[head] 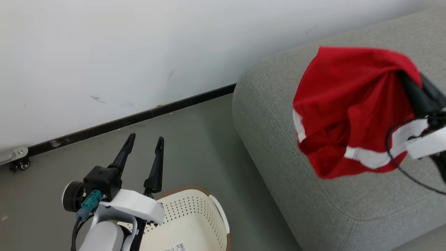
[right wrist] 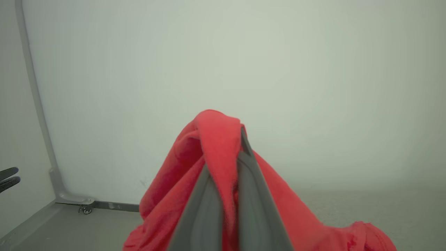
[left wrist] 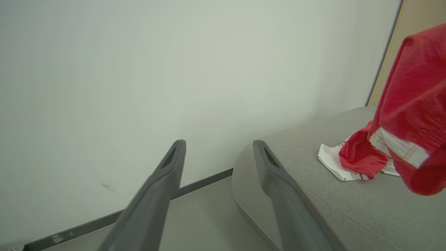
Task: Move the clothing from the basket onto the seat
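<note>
Clothing (head: 348, 108) between right jaws, aloft over grey seat (head: 275, 157).

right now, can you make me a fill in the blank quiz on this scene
The right gripper is shut on a ____ garment.
The left gripper is ____ and holds nothing.
The basket stands on the ____ near the seat.
Missing: red; open; floor.
</note>
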`<state>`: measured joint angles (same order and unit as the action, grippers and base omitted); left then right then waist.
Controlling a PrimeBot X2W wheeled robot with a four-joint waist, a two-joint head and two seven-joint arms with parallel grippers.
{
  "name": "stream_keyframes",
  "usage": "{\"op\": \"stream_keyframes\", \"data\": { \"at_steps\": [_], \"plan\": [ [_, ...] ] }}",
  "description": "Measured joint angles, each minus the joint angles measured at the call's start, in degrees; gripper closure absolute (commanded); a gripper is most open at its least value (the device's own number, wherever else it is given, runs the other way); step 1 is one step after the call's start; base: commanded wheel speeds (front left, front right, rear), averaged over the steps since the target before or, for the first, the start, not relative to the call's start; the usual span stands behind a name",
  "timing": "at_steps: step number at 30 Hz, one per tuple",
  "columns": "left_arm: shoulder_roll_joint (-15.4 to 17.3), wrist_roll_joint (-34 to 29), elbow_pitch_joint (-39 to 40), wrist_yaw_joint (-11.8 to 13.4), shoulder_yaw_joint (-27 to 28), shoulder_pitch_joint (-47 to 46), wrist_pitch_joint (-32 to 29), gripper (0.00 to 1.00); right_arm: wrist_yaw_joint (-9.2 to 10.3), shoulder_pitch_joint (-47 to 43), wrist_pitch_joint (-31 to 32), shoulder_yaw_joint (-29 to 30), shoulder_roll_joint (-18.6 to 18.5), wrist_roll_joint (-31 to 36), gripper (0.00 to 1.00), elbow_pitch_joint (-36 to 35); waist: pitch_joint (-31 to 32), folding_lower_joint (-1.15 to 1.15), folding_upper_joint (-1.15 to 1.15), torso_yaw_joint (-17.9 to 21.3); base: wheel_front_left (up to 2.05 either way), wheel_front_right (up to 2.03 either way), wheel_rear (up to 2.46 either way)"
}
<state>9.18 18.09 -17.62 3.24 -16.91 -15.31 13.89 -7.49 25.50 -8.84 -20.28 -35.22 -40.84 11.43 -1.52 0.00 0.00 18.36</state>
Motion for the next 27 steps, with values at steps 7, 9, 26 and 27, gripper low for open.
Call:
{"op": "stream_keyframes", "data": {
  "at_steps": [7, 9, 26, 27],
  "plan": [
    [1.7, -1.6, 2.7, 0.9, 0.4, 0.0, 0.0, 0.0, 0.0, 9.7, 3.8, 3.6, -2.7, -0.6, 1.0, 2.3, -2.5, 0.0, 0.0, -0.1, 0.0, 0.0, 0.0],
    [1.9, -1.9, 3.6, 1.2, 0.6, 0.0, 0.1, 0.0, 0.0, 12.0, 5.1, 4.4, -3.2, -0.8, 1.0, 3.8, -3.2, 0.0, 0.0, -0.3, 0.0, 0.0, 0.0],
    [5.3, -4.2, 10.4, 2.1, 0.9, -0.3, -0.8, 0.0, 0.0, 25.2, 9.9, 13.6, -7.7, 0.3, 1.0, 19.2, -9.9, 0.0, 0.0, -3.6, 0.0, 0.0, 0.0],
    [5.3, -4.2, 10.8, 2.1, 0.9, -0.3, -1.1, 0.0, 0.0, 25.4, 9.9, 14.2, -8.0, 0.5, 1.0, 19.9, -10.3, 0.0, 0.0, -3.8, 0.0, 0.0, 0.0]
  ]
}}
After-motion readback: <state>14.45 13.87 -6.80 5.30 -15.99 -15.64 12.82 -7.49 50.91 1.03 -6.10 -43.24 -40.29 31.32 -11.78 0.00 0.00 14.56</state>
